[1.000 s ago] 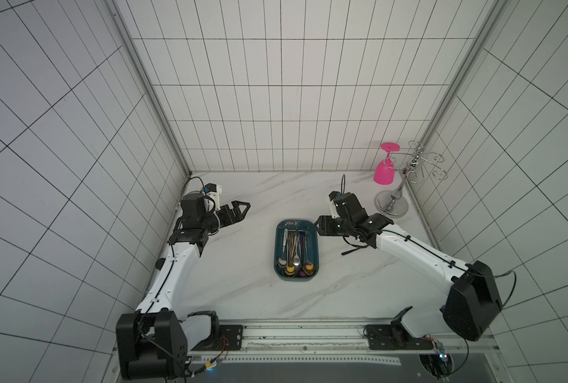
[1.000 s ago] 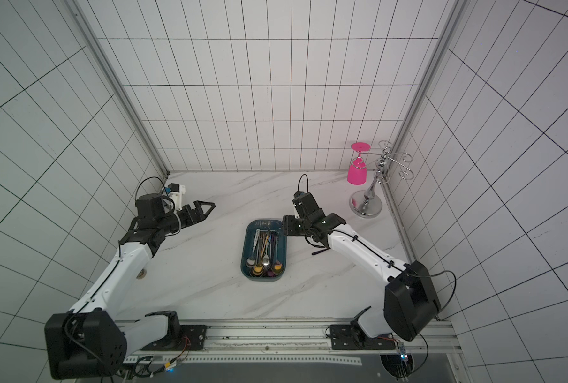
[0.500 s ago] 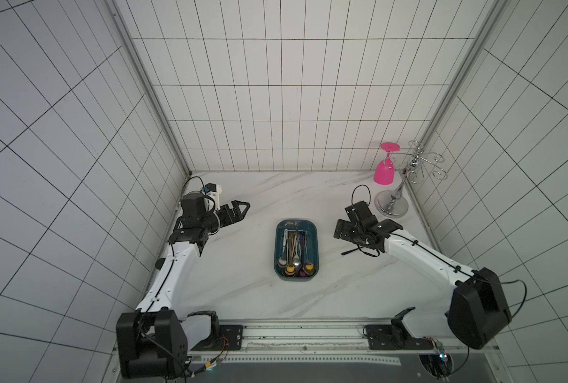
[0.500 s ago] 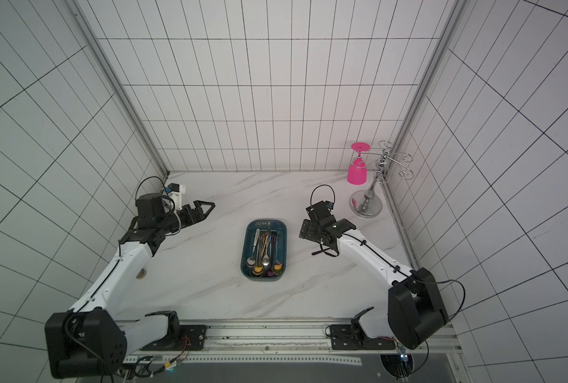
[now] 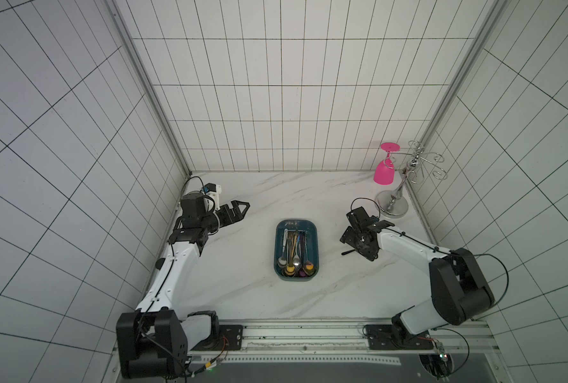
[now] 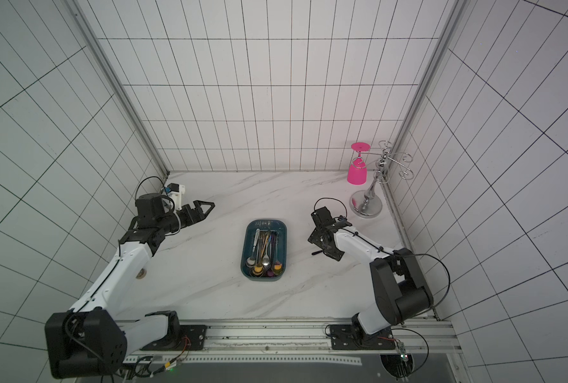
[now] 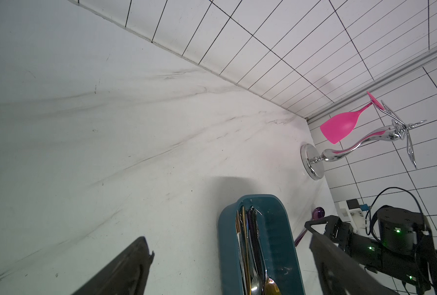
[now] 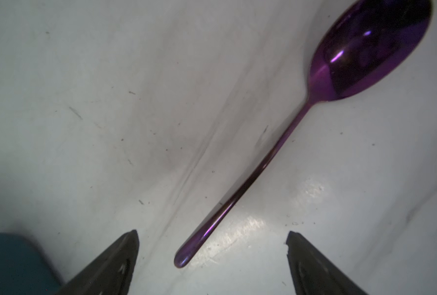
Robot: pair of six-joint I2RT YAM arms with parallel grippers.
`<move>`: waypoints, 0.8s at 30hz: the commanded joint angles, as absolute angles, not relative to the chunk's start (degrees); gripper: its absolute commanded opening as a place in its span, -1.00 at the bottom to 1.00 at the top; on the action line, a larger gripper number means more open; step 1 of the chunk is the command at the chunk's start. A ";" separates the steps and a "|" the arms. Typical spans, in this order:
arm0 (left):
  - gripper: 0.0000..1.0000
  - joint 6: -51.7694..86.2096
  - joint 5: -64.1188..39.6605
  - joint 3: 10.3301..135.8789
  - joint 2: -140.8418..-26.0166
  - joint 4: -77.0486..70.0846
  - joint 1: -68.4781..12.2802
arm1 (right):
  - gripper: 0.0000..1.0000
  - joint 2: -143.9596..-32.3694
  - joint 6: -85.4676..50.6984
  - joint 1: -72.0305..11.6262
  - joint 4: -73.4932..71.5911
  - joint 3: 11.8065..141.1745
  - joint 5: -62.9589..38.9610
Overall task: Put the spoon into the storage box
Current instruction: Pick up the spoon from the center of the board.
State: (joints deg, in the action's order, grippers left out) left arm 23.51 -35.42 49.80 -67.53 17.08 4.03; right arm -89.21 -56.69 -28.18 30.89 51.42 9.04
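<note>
The storage box point(image 5: 316, 245) point(image 6: 284, 245) is a teal tub in the middle of the marble table, with several spoons point(image 5: 295, 262) lying in it. A purple spoon point(image 8: 263, 166) lies flat on the table to the right of the box. Only its handle end point(image 5: 347, 262) point(image 6: 316, 253) shows in both top views. My right gripper point(image 8: 212, 232) point(image 5: 357, 248) hangs open just above that handle end, one finger on each side, touching nothing. My left gripper point(image 5: 244, 210) point(image 7: 225, 231) stands open and empty, far left of the box point(image 7: 278, 219).
A pink wine glass point(image 5: 384, 172) hangs upside down on a chrome rack point(image 5: 393, 207) in the back right corner. Tiled walls close the table on three sides. A rail with the arm bases runs along the front edge.
My right arm has swung away from the box's right side, toward the front right, and now points down over the purple spoon's handle. The left arm has not moved.
</note>
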 commanded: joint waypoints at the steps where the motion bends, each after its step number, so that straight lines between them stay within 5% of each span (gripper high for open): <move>1: 0.98 22.85 -34.89 50.86 -67.05 16.88 4.39 | 0.82 -91.83 -58.95 -26.93 32.79 52.26 10.07; 9: 0.98 22.68 -34.83 50.83 -67.01 16.91 4.59 | 0.61 -95.83 -57.01 -25.19 32.53 54.29 12.55; 16: 0.98 22.76 -34.81 50.66 -67.05 16.76 4.67 | 0.00 -98.12 -55.41 -23.76 31.51 54.88 12.78; 24: 0.98 22.76 -34.83 50.78 -67.19 16.79 4.79 | -0.42 -99.57 -53.53 -22.74 30.23 54.76 12.45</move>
State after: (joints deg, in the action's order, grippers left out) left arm 23.51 -35.35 49.80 -67.53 17.10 4.40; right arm -96.90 -54.41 -23.83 30.02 54.24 12.36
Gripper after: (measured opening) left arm 0.990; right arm 0.306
